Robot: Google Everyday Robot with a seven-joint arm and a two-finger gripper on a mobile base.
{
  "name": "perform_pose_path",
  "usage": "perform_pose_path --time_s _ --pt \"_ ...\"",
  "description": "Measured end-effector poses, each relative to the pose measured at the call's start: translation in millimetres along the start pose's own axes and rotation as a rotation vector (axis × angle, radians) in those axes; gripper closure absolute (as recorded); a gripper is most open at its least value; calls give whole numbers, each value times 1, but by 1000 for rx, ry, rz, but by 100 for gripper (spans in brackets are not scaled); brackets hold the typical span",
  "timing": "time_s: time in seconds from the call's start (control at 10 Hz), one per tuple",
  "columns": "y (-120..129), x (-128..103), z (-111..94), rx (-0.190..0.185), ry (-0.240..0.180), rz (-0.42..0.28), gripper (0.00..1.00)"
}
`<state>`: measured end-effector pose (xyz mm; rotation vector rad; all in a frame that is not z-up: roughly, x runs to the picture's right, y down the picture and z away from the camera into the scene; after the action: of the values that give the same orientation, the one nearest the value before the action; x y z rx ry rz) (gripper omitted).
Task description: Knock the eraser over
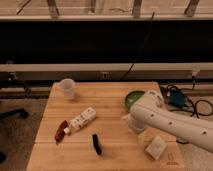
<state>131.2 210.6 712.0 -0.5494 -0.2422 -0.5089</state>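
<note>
- Eraser: a small black rectangular slab standing on its thin edge, near the front of the desk, left of centre, well apart from the arm.
- Light wooden slatted desk carries everything.
- White robot arm reaches in from the right and bends down over the desk's right half.
- Pincer sits at the arm's lower left end, well above the desk; whether it is spread or pressed together, I cannot tell.
- Green round bowl lies far right, partly behind the arm.
- Long white bottle with a separate dark red object beside it lies slantwise, left of centre.
- Pale cream square block rests near right.
- Clear plastic cup stands upright, far left.
</note>
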Motion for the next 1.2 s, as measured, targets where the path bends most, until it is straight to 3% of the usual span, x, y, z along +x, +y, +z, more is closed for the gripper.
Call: perform_pose_path --time_s 0.2,0.4,0.8,1.2 --pt "-1 -1 0 0 -2 -3 20" --pt "3 -11 8 -16 -34 -34 20" --pt "3 -42 26 -33 -96 -93 20" --pt "13 -79 26 -38 -145 -167 20"
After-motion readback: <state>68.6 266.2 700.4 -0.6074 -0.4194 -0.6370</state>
